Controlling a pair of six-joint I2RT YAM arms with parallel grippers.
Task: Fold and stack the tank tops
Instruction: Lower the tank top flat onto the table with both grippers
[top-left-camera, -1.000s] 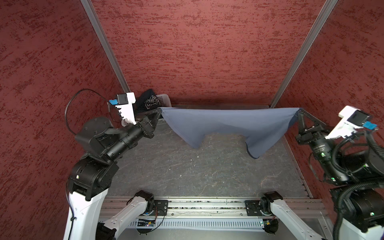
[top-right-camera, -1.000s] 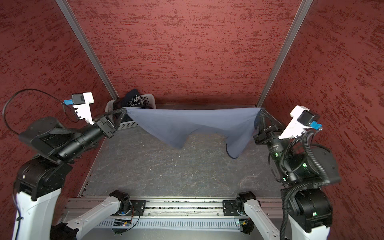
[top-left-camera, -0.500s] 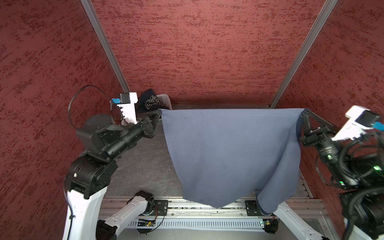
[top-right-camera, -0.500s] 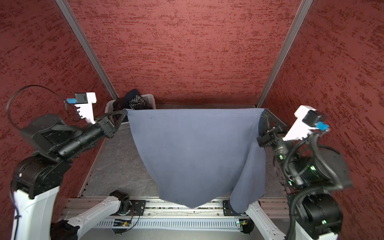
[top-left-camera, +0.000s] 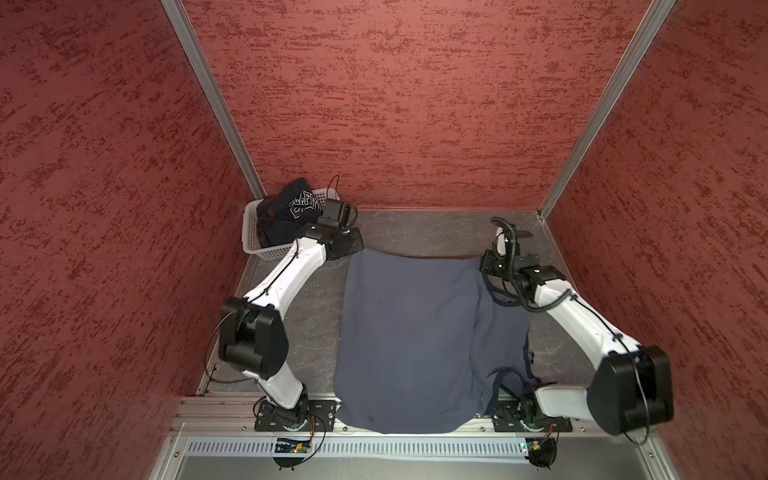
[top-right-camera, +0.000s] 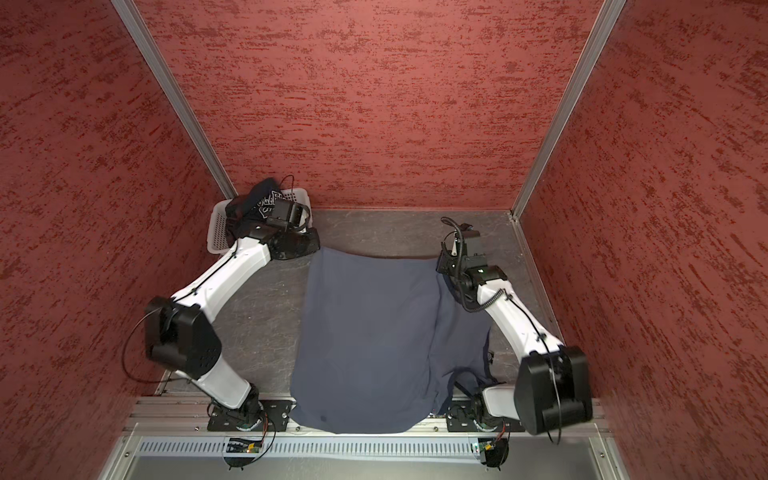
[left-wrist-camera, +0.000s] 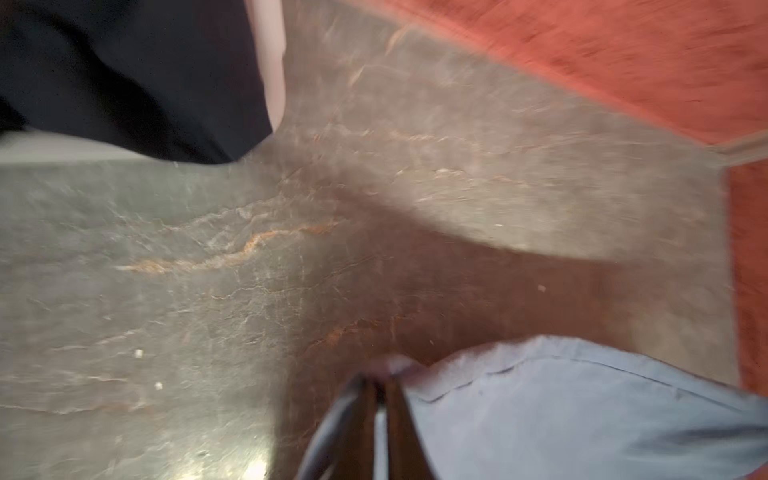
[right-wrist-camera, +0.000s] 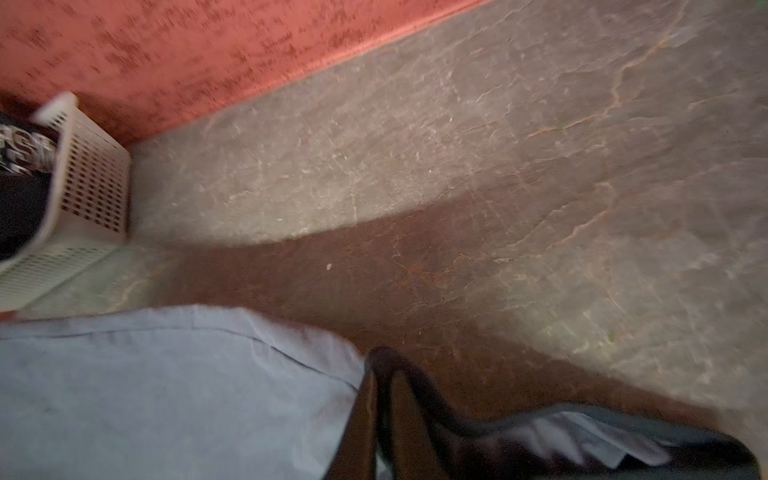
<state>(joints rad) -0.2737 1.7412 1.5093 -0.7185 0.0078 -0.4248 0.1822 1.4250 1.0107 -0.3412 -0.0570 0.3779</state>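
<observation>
Robot lab cell: red panel walls (top-left-camera: 374, 104) w/ alu posts (top-left-camera: 214, 99), 2 arms (top-left-camera: 286, 274) bolted to rail (top-left-camera: 208, 411).

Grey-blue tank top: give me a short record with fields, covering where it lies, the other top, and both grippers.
grey-blue tank top: being lowered onto the table, far edge still in the air, near edge hanging over the front rail
fold state: not folded; right side rumpled
navy tank top: crumpled in the white basket, far left corner
left gripper: at the grey-blue top's far left corner, fingers close together; grip unclear in the blur
right gripper: at its far right corner, fingers close together; grip unclear
</observation>
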